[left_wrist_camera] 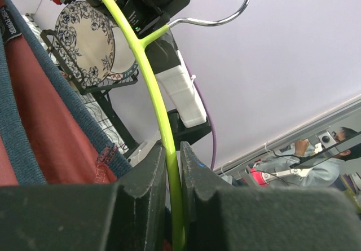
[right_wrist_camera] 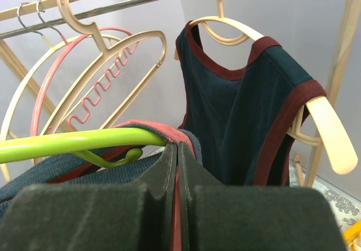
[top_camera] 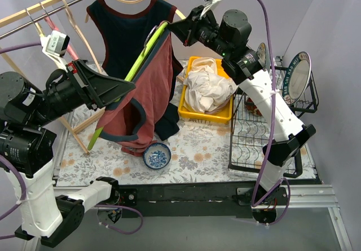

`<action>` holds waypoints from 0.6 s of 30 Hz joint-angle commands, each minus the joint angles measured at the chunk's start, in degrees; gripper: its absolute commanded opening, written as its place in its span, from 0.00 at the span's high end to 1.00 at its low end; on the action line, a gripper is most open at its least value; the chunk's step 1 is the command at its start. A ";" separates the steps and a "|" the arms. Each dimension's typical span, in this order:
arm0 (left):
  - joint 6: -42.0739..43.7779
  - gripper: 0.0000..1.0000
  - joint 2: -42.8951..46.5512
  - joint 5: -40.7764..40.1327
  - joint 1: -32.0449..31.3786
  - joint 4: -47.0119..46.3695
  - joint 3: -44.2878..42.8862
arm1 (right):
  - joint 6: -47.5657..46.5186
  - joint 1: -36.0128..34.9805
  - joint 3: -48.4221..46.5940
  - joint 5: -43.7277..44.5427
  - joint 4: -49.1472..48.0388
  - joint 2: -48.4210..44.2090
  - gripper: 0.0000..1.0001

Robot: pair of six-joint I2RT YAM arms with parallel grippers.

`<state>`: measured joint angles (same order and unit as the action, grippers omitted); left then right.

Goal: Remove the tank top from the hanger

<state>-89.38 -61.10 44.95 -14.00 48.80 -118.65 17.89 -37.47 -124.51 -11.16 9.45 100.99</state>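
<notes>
The bright lime-green plastic hanger (top_camera: 145,52) is up in the air, tipped on a slant above the flowery surface (top_camera: 197,155), because two robot arms are holding it there. The left hand (top_camera: 125,86) is squeezed tight on the lower part of the hanger's thin green bar. I think that is to stop the hanger swinging or dropping. The soft red cloth tank top with a blue edge (top_camera: 149,96) hangs on the hanger and droops down below it, so it is not off yet. At the hanger's upper end, the right hand (top_camera: 171,29) has its two fingers (right_wrist_camera: 161,172) pressed together on the tank top's strap, and a bit of red cloth peeps out between them. My guess is that this arm will pull the strap off that end while the other arm holds the hanger steady. Behind the hanger, a dark blue top with dark red edges (top_camera: 127,36) hangs by itself on a cream plastic hanger. A small dark label (left_wrist_camera: 7,22) with white letters sits on the tank top's blue edge beside the hanger. The letters are sideways and too small for me to read.
</notes>
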 commanded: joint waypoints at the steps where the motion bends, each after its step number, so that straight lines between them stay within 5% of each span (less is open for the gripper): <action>1: 1.14 1.00 5.47 5.15 -1.03 -18.56 -2.11 | -1.81 2.58 0.49 0.80 6.28 3.25 0.99; 12: -2.11 1.00 6.17 7.08 -1.56 -21.72 -2.12 | -0.05 4.34 -2.32 -1.85 9.88 6.24 0.99; 18: -0.62 1.00 6.35 6.82 -1.91 -20.94 -2.73 | 0.65 6.44 -2.41 -11.51 10.06 7.11 0.99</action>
<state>-93.93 -60.31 44.84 -14.11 45.87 -117.43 19.59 -34.54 -127.74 -21.50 10.57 103.79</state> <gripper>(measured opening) 0.098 0.028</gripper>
